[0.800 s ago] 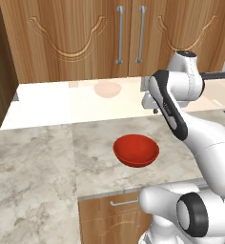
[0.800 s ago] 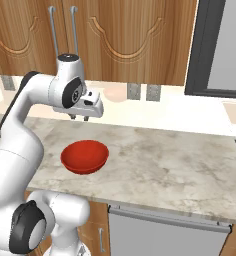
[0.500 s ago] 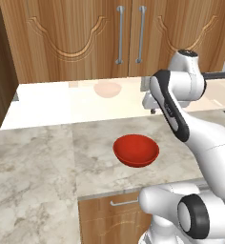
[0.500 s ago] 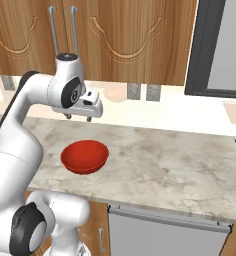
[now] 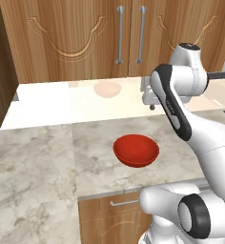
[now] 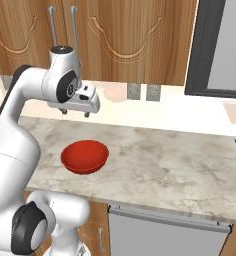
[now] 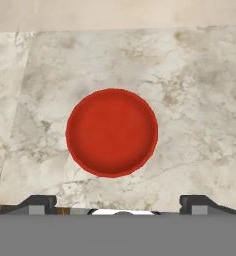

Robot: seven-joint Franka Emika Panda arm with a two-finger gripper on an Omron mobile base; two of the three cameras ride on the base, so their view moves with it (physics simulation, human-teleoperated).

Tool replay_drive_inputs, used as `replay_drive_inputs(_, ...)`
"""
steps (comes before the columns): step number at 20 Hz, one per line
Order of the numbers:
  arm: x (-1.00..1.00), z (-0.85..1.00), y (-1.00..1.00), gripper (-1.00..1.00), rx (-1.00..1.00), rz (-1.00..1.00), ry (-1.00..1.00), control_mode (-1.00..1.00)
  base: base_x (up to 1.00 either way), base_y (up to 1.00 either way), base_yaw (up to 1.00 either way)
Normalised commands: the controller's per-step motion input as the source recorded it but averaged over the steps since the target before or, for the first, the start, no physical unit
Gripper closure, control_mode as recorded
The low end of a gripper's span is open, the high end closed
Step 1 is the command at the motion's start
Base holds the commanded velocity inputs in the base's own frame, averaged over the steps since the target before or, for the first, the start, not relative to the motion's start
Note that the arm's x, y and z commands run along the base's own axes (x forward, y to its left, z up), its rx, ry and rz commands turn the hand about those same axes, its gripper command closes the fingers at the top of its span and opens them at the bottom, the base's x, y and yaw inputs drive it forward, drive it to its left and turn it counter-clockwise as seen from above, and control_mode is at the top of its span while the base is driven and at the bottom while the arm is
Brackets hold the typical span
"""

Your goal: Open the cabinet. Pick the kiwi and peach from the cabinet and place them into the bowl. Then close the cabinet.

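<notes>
The bowl is a plain glossy red, inside and out, with no pattern. It stands on a counter of pale grey-beige marble with darker veins, while the far strip by the wall is a smooth cream. The cabinet is warm brown wood with visible grain and curvy carved lines on both doors; its two handles are silver. The arm is white with dark joints. At far right hangs a dark-framed grey panel.
</notes>
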Motion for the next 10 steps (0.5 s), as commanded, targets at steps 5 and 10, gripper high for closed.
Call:
replay_drive_inputs(5,-0.28,0.03,0.01,-1.0,0.0,0.0,-0.03,-1.0,0.0,0.0,0.0)
replay_drive_inputs(10,-0.15,-0.1,0.13,-1.0,-0.04,0.0,-0.01,-1.0,0.0,0.0,0.0)
